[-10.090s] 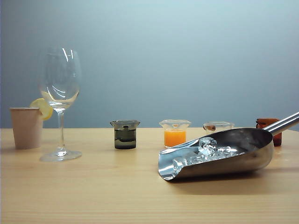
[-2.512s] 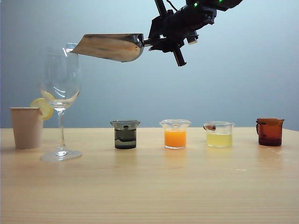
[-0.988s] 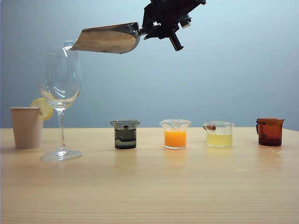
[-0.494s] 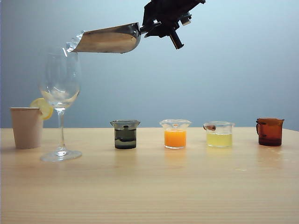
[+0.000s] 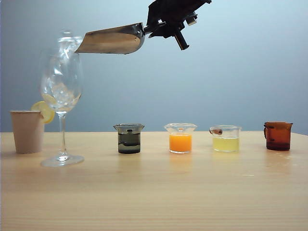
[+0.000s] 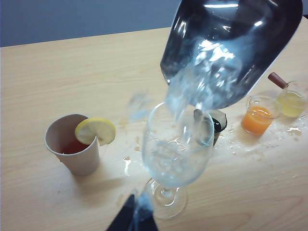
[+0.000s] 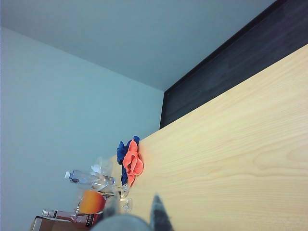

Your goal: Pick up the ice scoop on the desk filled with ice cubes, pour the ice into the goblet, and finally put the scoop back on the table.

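r gripper (image 5: 166, 26) clamped on ice scoop (image 5: 113, 41) handle, tipped over goblet (image 5: 61, 96) | ice cubes (image 6: 204, 72) sliding out, slick | goblet thin, top-heavy, i keep off rim | l gripper (image 6: 136, 219) well above table, jaws shut, empty

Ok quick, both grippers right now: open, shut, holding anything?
Right gripper: shut on the ice scoop, held above the goblet.
Left gripper: shut, holding nothing.

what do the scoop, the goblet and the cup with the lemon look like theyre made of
Ice scoop: polished metal, likely stainless steel, with mirror-like reflections. Goblet: clear glass; the wall shows through its bowl. Beige cup: probably paper, matte and opaque with a thin rolled rim. The right gripper holds the scoop.
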